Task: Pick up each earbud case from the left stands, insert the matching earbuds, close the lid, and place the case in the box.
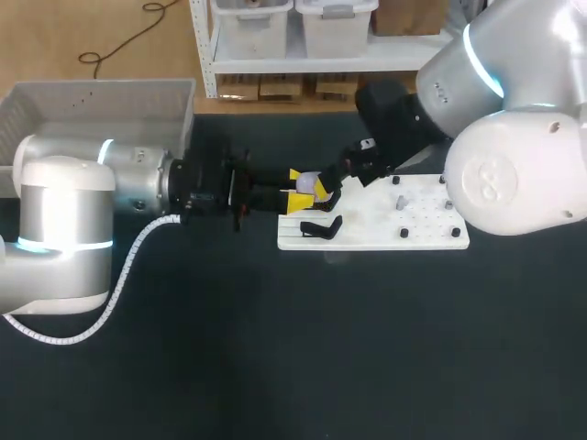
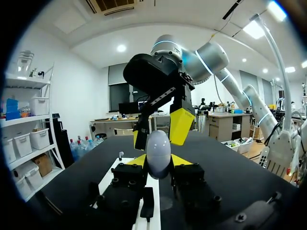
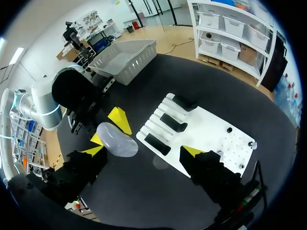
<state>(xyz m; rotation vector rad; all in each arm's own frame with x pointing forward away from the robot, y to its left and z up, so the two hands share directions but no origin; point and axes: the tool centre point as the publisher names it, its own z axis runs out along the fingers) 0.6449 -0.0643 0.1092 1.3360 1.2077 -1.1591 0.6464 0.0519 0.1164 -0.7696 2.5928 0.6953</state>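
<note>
A pale grey, egg-shaped earbud case (image 2: 158, 151) is held over the back left corner of the white stand board (image 1: 376, 240), and my left gripper (image 2: 158, 162) is shut on its lower half. In the head view the same case (image 1: 308, 182) sits between my left gripper's (image 1: 297, 189) yellow tips. My right gripper (image 2: 158, 133) stands open around the case's upper part, its fingers wide apart. In the right wrist view the case (image 3: 117, 140) lies close to one finger of my right gripper (image 3: 143, 151). Three black stands (image 3: 172, 123) rest in the board's (image 3: 206, 129) slots.
A white slatted basket (image 1: 92, 103) stands at the table's far left corner, behind my left arm. Small black pegs and earbuds (image 1: 402, 203) dot the right half of the board. A black stand (image 1: 321, 227) lies on the board's near left corner.
</note>
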